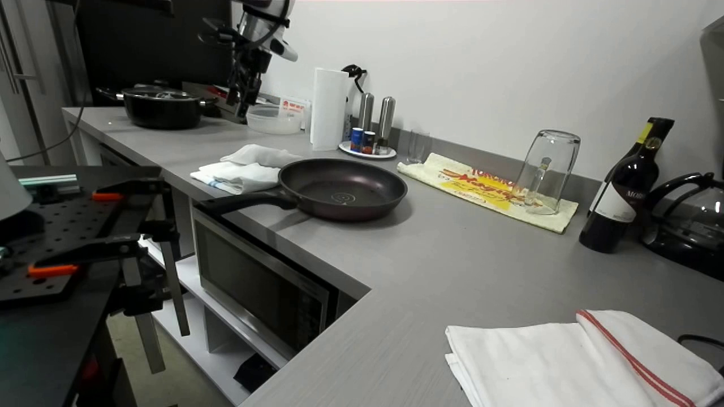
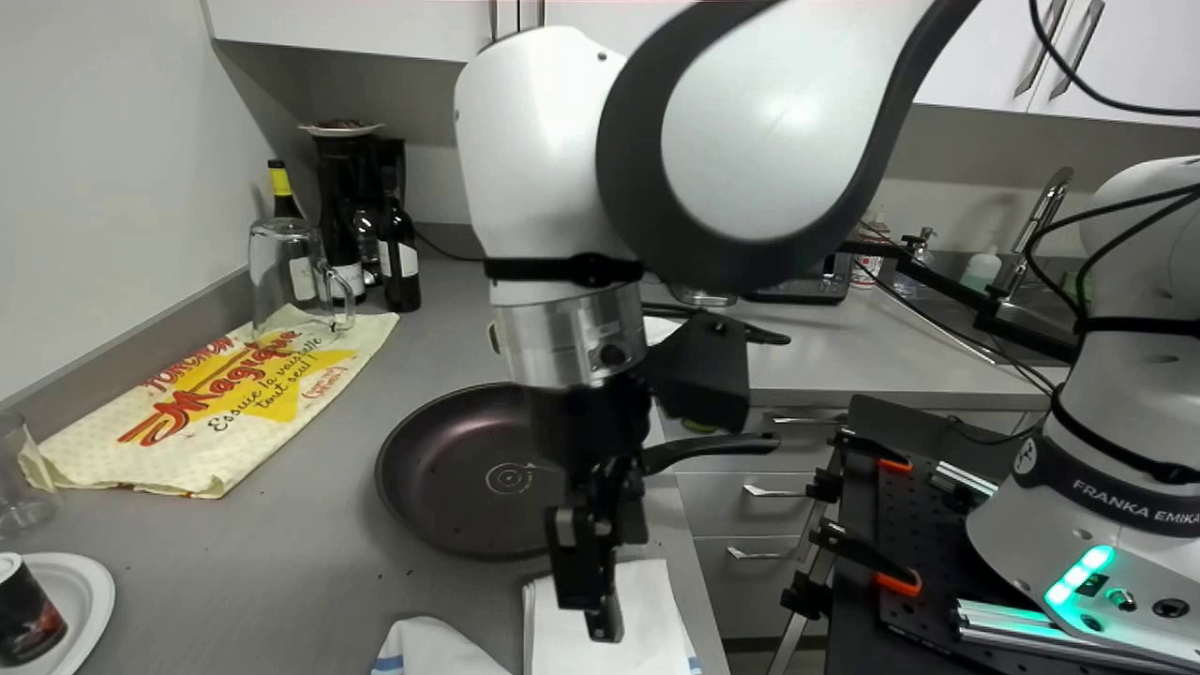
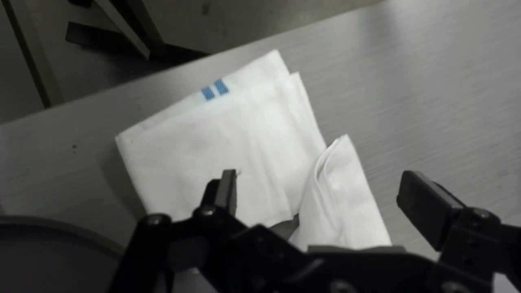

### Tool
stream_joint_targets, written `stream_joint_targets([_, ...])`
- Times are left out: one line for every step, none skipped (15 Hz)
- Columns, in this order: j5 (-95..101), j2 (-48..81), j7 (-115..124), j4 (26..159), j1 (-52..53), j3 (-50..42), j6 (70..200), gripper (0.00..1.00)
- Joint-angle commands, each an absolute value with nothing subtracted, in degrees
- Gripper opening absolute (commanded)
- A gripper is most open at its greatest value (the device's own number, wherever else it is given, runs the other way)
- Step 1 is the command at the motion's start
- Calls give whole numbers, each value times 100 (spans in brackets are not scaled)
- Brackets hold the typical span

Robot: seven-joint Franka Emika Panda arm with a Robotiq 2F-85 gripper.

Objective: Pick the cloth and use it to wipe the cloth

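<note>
A white folded cloth (image 1: 240, 176) with a blue stripe lies on the grey counter behind the pan's handle in an exterior view. Its flat part (image 2: 647, 609) is partly hidden by my gripper in an exterior view. The wrist view shows the flat folded part (image 3: 228, 142) and a raised, creased fold (image 3: 342, 195); whether these are one piece or two I cannot tell. My gripper (image 3: 317, 183) is open and empty above the cloth, its fingers apart with the creased fold between them in the picture. The gripper also shows in both exterior views (image 1: 242, 107) (image 2: 591, 600).
A dark frying pan (image 1: 342, 189) sits beside the cloth, its handle over the counter's edge. A red-striped white cloth (image 1: 543, 362), a yellow printed towel (image 1: 469, 183) under a glass mug (image 1: 546, 169), wine bottle (image 1: 622, 192), paper roll (image 1: 329, 110) and black pot (image 1: 161, 107) stand around.
</note>
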State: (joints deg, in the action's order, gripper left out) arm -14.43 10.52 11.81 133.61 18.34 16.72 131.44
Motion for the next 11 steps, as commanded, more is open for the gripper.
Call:
stream_joint_targets([-2349, -398, 495, 14256, 1612, 1815, 12268, 100])
stream_joint_targets([-2382, -735, 444, 14458, 1629, 1755, 12115, 100])
stream_joint_targets([-2357, -1066, 398, 14680, 1632, 1693, 12048, 100])
stream_joint_targets([-2332, -1403, 330, 14901, 1632, 1631, 11994, 100])
stream_joint_targets([-2300, -1723, 262, 15119, 1633, 1559, 11972, 100])
stream_joint_targets([-2261, -2049, 175, 15326, 1642, 1485, 11927, 100])
stream_joint_targets([-2215, -2371, 53, 15537, 1642, 1397, 11924, 100])
stream_joint_targets([-2220, -2689, -109, 15726, 1653, 1279, 11849, 100])
stream_joint_targets([-2150, -1856, 221, 15209, 1674, 1411, 11990, 100])
stream_joint_targets([-2147, -2144, 115, 15397, 1677, 1330, 11961, 100])
stream_joint_targets([-2144, -2358, 70, 15533, 1681, 1285, 11945, 100])
